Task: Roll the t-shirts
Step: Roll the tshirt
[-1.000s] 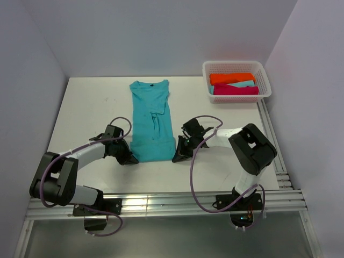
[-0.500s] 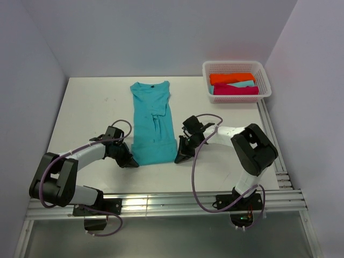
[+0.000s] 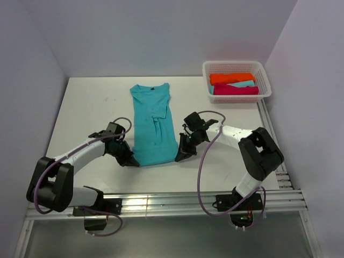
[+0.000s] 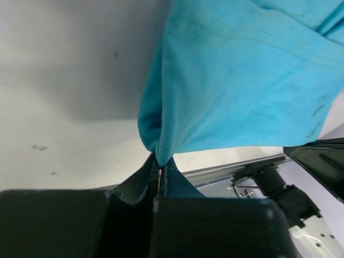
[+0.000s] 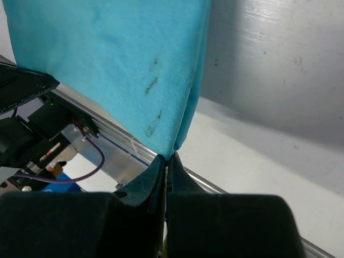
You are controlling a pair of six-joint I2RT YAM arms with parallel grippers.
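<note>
left gripper (image 3: 130,160) clamped on near-left hem corner | right gripper (image 3: 179,157) clamped on near-right hem corner | t-shirt (image 3: 153,118) flat, stretching lengthwise straight ahead of both, collar farthest, hem spanning between them | both arms equally near

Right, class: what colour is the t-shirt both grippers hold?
Turquoise; the t-shirt shows best in the top view.

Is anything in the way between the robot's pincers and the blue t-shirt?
No, nothing visible. The left pincer and the right pincer are each shut right on a bottom corner of the turquoise t-shirt.
</note>
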